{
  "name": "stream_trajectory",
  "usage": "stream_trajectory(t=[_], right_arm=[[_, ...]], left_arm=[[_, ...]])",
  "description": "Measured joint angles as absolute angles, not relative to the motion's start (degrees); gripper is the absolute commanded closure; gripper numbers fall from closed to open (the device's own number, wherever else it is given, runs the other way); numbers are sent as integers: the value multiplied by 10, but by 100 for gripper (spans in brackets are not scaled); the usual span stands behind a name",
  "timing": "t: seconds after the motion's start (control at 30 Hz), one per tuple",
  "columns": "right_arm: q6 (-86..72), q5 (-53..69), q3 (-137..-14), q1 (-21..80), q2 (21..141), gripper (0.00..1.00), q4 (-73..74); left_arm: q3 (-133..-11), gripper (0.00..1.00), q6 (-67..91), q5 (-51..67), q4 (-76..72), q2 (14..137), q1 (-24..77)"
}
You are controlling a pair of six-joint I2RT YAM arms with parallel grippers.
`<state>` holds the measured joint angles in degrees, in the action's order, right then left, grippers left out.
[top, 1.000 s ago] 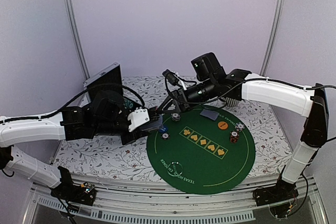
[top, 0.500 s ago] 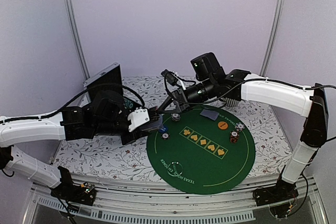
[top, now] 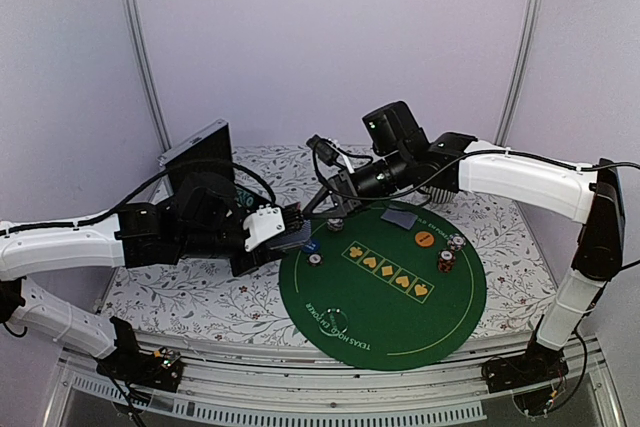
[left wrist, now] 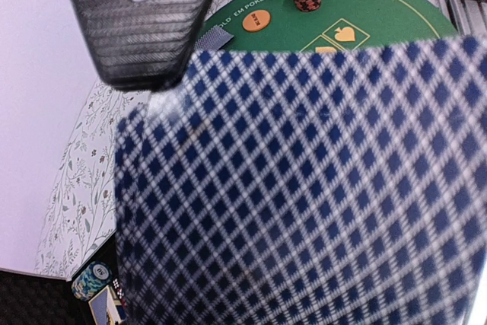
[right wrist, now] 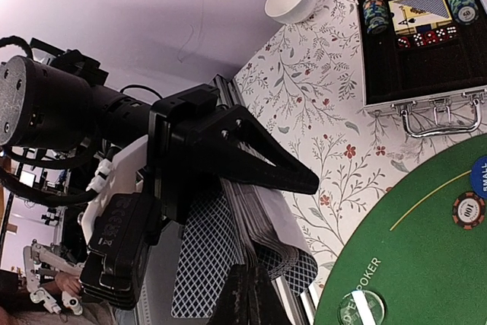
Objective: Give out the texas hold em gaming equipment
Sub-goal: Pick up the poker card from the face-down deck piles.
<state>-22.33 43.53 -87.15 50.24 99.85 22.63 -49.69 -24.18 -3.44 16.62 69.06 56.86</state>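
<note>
The left arm (top: 80, 247) is being stretched low and nearly level from the left side toward the left rim of the green mat (top: 400, 322). A deck of playing cards (left wrist: 304, 188) is being gripped by the left gripper (top: 293, 231), its jaws partly open around the thickness of the deck. The deck is being held in the air just at the mat's left edge.

The right arm (top: 520, 177) is being reached in from the right across the far side of the mat, with the wrist angled down and to the left. The jaws of the right gripper (right wrist: 249, 296) are being pressed together at the deck's fanned edge; whether a card is being pinched cannot be told.

On the mat, a single card (top: 399, 218) is lying face down at the far side, with an orange disc (top: 424, 238) near it. Two chip stacks (top: 446, 260) are standing toward the right, and a blue disc (top: 312, 245) is lying below the grippers. More chips (right wrist: 374, 14) are sitting in the open aluminium case (right wrist: 426, 104).
</note>
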Motion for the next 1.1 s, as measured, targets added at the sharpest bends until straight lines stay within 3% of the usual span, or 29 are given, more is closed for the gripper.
stream_trajectory(t=[1.1], right_arm=[[-206,414,-872,491,987,98,254]], left_arm=[[-496,58,-242,-32,166,691,568]])
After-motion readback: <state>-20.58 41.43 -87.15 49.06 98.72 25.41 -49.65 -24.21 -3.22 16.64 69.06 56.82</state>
